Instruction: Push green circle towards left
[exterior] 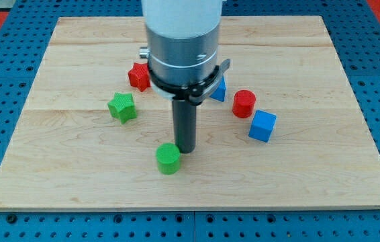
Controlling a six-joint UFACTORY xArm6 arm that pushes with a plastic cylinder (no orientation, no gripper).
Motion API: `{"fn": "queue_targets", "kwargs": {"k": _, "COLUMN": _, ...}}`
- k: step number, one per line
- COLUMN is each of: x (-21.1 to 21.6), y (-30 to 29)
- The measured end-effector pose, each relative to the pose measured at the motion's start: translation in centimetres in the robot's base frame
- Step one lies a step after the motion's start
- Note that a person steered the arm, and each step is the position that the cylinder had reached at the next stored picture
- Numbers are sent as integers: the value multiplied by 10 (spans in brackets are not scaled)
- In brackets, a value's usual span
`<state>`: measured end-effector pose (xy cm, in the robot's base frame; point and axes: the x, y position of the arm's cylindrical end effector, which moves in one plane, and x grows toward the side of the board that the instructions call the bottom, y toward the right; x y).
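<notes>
The green circle [168,158] is a short green cylinder near the view's bottom centre of the wooden board [76,181]. My tip [186,149] is the lower end of the dark rod. It stands just to the right of the green circle and slightly above it in the view, touching or almost touching its upper right edge. The arm's white and grey body hangs over the board's upper middle and hides part of what lies behind it.
A green star block [121,107] lies left of the rod. A red star block [137,76] sits at the upper left of the arm. A blue block [218,89] peeks out right of the arm. A red cylinder [244,103] and a blue cube [262,126] lie to the right.
</notes>
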<state>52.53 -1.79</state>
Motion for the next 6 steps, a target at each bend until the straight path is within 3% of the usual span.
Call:
{"fn": "queue_targets", "kwargs": {"k": 4, "x": 29, "y": 2}}
{"fn": "queue_targets", "kwargs": {"k": 6, "x": 28, "y": -50}}
